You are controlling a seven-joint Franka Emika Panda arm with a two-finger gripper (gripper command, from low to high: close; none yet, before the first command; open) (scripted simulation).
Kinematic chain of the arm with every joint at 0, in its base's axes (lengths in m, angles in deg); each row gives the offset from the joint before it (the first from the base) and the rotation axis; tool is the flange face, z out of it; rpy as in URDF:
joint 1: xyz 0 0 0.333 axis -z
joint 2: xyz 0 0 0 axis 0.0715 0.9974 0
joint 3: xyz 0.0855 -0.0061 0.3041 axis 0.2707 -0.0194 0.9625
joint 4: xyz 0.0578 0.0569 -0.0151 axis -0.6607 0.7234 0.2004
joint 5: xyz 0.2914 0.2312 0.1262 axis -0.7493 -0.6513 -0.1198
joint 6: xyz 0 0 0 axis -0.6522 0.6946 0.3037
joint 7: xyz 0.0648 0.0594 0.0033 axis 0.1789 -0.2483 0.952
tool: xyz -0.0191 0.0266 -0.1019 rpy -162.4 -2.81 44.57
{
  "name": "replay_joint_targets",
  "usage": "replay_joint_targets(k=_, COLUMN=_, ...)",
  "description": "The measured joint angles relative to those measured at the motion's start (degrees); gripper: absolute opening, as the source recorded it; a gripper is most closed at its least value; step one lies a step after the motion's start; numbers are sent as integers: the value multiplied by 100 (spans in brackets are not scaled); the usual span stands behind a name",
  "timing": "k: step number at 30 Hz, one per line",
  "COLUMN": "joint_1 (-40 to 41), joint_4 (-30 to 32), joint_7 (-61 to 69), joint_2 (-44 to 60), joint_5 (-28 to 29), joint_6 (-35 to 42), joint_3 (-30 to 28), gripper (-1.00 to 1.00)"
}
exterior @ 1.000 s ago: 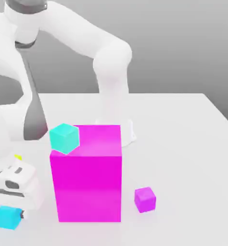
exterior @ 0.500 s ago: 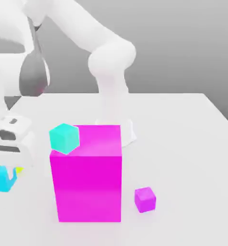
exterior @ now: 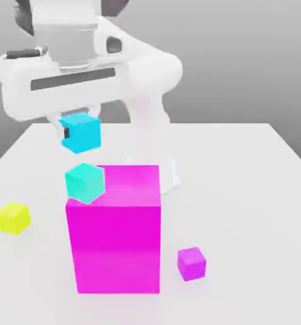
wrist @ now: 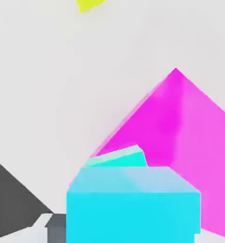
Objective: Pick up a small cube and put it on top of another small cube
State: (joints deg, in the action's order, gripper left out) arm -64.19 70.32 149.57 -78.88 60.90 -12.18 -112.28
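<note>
- Above the turquoise cube [exterior: 85, 183], with a gap between them in the exterior view, we see the sky-blue cube [exterior: 81, 132] clamped between the fingers of our gripper [exterior: 80, 130].
- Under it, we find the turquoise cube resting on top of the large magenta block [exterior: 117, 241], at the corner of its upper face nearest the exterior view's left.
- Near the block, towards the exterior view's right, we have the small magenta cube [exterior: 192, 263] sitting on the white table [exterior: 242, 190], apart from the block.
- Towards the exterior view's left, we spot the yellow cube [exterior: 14, 218] on the table, also apart from the block.
- From the hand view, we look past the sky-blue cube and see it partly covering the turquoise cube and the magenta block.
- Behind the block, we make out the pale base [exterior: 169, 174] of our arm [exterior: 143, 95] on the table.
</note>
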Motion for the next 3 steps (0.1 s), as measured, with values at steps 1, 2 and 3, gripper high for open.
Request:
replay_joint_targets(k=1, joint_1=0, joint_4=0, joint_7=0, joint_2=0, joint_5=0, joint_6=0, joint_3=0, gripper=100)
replay_joint_targets(k=2, joint_1=0, joint_4=0, joint_7=0, joint_2=0, joint_5=0, joint_6=0, joint_3=0, gripper=100)
replay_joint_targets(k=3, joint_1=0, joint_4=0, joint_7=0, joint_2=0, joint_5=0, joint_6=0, joint_3=0, gripper=100)
